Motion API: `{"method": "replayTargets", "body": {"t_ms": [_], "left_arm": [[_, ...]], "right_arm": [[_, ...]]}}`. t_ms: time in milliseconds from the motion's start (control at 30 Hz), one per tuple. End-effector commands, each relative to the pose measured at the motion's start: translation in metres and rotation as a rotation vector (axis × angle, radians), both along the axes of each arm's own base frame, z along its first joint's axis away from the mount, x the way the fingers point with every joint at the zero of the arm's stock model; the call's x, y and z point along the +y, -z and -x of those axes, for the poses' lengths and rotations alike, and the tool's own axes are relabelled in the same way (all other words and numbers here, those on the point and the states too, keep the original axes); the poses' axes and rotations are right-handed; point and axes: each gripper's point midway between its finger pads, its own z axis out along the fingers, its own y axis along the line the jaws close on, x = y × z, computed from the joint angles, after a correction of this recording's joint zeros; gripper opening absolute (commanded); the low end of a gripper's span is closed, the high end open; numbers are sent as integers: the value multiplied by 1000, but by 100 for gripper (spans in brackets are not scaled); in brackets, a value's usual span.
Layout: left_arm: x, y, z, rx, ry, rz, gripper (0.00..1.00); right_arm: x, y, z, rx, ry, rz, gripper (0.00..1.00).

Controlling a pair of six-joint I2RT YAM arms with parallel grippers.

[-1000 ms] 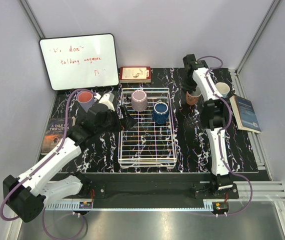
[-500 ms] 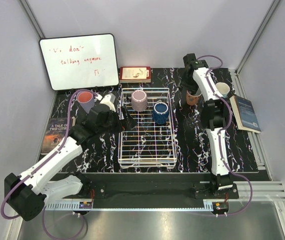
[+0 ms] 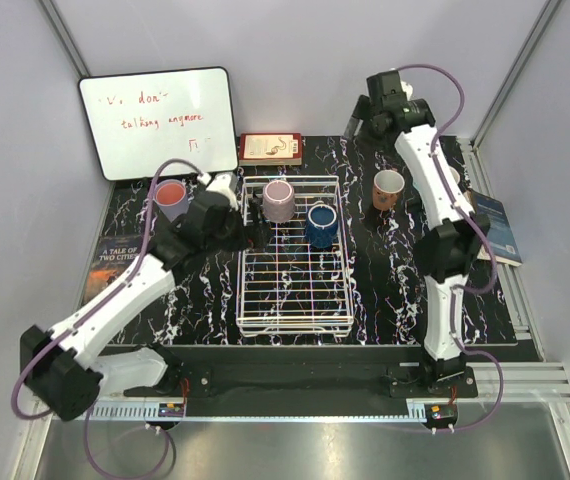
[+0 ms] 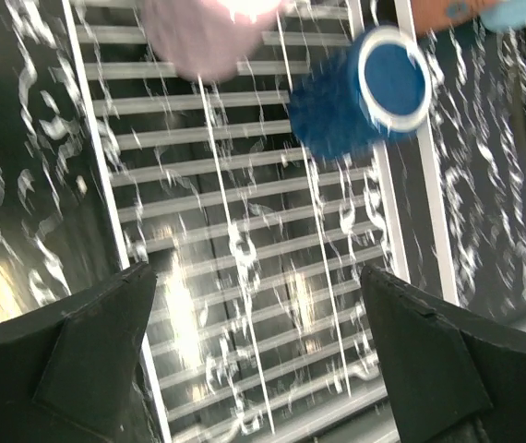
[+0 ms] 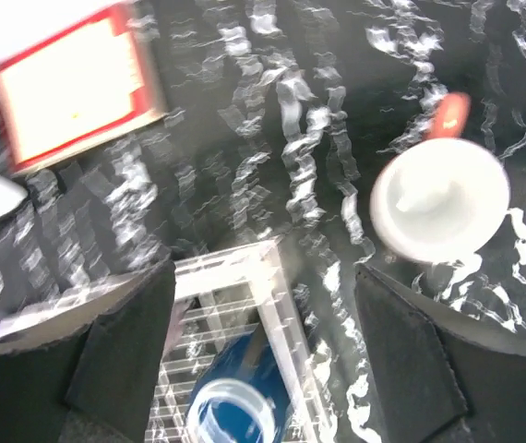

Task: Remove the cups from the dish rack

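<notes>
- Dish rack [image 3: 295, 300] sits mid-surface [image 3: 385, 290].
- Left tool [image 4: 256, 275], released, hovers over the rack's far-left edge.
- Dark blue cup [image 3: 321, 225] and mauve cup [image 3: 279, 200] sit in its far end.
- Terracotta cup [image 3: 388, 188] stands right of the rack.
- Right tool [image 5: 263, 272], released and holding nothing, hangs high at the far right.

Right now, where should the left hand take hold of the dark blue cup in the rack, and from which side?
Probably from above, the open left hand closing across the dark blue cup's round wall, fingers near and far. It stands on end; the mauve cup and the dish rack's right side crowd its flanks.
</notes>
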Motion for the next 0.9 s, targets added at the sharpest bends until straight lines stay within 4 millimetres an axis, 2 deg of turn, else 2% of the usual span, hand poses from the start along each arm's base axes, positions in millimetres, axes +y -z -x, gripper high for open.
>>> {"method": "replayTargets", "body": {"t_ms": [0,33,67,100,133,167,200,233,267,300,333,367,400,433,467,500,533,567,633,700,733,800,867], "left_arm": [[-1,-37,-43,-122,-48,-79,98],[-4,-31,-51,-109,-44,-102,98],[-7,-41,-60,-129,-54,-98,98],[-9,-42,-66,-129,-59,-102,98],[-13,-32,-74,-104,-59,-121,98],[-16,-40,-83,-119,-71,-116,98],[-19,-27,-92,-90,-82,-132,98],[-21,-26,-97,-84,-91,-132,98],[-24,-31,-106,-95,-107,-127,98],[-29,-16,-114,-62,-119,-135,98],[-32,-13,-118,-51,-127,-135,98],[-35,-16,-126,-58,-144,-131,98],[-38,-2,-133,-31,-160,-141,98],[-39,4,-138,-20,-174,-147,97],[-38,2,-145,-29,-203,-153,97],[-41,14,-150,-5,-224,-155,97],[-41,17,-153,0,-242,-153,97],[-40,21,-156,4,-262,-156,97],[-44,33,-160,33,-298,-144,97],[-44,44,-165,51,-338,-141,97],[-45,45,-167,52,-351,-138,97],[-43,51,-171,54,-392,-143,97],[-41,48,-176,31,-425,-145,97]], "right_arm": [[53,-69,54,-189,-153,45,87],[58,-69,61,-205,-174,40,88],[60,-72,72,-257,-181,9,88],[70,-75,82,-282,-213,-24,92],[70,-105,92,-378,-215,-76,96],[69,-83,101,-341,-223,-73,98],[71,-83,108,-348,-228,-82,100],[70,-93,117,-379,-233,-98,100],[68,-82,123,-357,-235,-89,100],[68,-80,127,-356,-237,-90,100],[69,-88,134,-379,-247,-99,100],[69,-77,139,-360,-250,-95,100],[70,-77,143,-368,-255,-101,100],[71,-88,149,-406,-264,-118,100],[72,-80,154,-396,-277,-121,100],[72,-81,157,-405,-286,-125,100],[75,-89,163,-430,-300,-140,100],[77,-84,167,-424,-316,-143,100],[78,-90,173,-449,-331,-154,100],[79,-86,177,-446,-346,-156,100],[78,-91,179,-463,-348,-161,100],[78,-87,181,-459,-356,-159,100],[78,-85,183,-461,-365,-160,100]]}}
